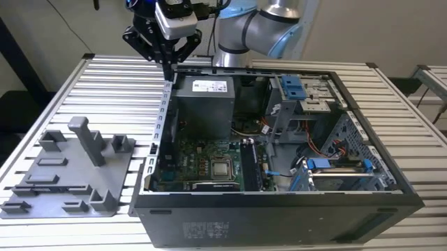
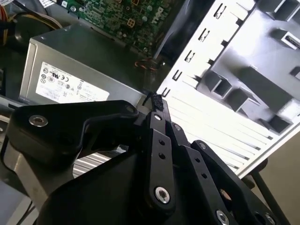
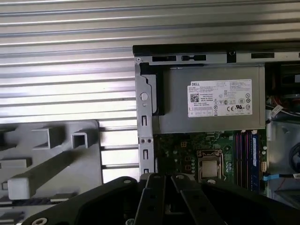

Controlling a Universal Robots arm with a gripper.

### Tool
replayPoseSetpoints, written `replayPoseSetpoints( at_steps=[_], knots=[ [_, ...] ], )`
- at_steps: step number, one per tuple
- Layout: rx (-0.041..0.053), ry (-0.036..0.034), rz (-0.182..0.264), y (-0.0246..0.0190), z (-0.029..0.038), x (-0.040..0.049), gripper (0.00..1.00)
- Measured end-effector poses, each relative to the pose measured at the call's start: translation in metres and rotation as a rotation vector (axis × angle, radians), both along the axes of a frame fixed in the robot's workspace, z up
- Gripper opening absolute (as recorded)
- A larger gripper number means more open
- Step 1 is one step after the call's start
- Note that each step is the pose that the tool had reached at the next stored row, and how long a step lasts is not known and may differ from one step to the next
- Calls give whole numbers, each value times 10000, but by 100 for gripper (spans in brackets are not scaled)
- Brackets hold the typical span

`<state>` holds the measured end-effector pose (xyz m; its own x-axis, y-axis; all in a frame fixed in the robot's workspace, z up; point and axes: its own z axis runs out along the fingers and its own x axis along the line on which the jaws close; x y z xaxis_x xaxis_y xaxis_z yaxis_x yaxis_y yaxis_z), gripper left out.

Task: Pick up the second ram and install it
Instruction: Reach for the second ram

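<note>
Slatted metal tabletop [image 1: 104, 89] carries an open black computer case [image 1: 279, 214] and a grey plastic fixture [image 1: 70, 183]. Black gripper [image 1: 168, 66] hangs over the case's power-supply corner, fingers [image 2: 159, 140] pressed together. Which dark strip is the thin green-black second ram, I cannot tell.

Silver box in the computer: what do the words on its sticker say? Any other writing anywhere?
The white label on the power supply, in the first wrist view: a bold logo word, barcodes and safety symbols; its small print is too tiny to read.
The grey sticker on the computer case, in the exterior view: too tiny to read.
No other writing is big enough to read, except "DELL" on the green motherboard.
</note>
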<state>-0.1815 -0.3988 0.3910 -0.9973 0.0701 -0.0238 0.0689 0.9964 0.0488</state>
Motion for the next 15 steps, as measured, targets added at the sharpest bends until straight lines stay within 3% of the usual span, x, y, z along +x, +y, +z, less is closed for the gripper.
replayPoseSetpoints(
  at_steps=[7,15],
  knots=[
    [2,-7,0,0,-1,-164,11],
    [4,-7,15,0,-2,-501,11]
  ],
)
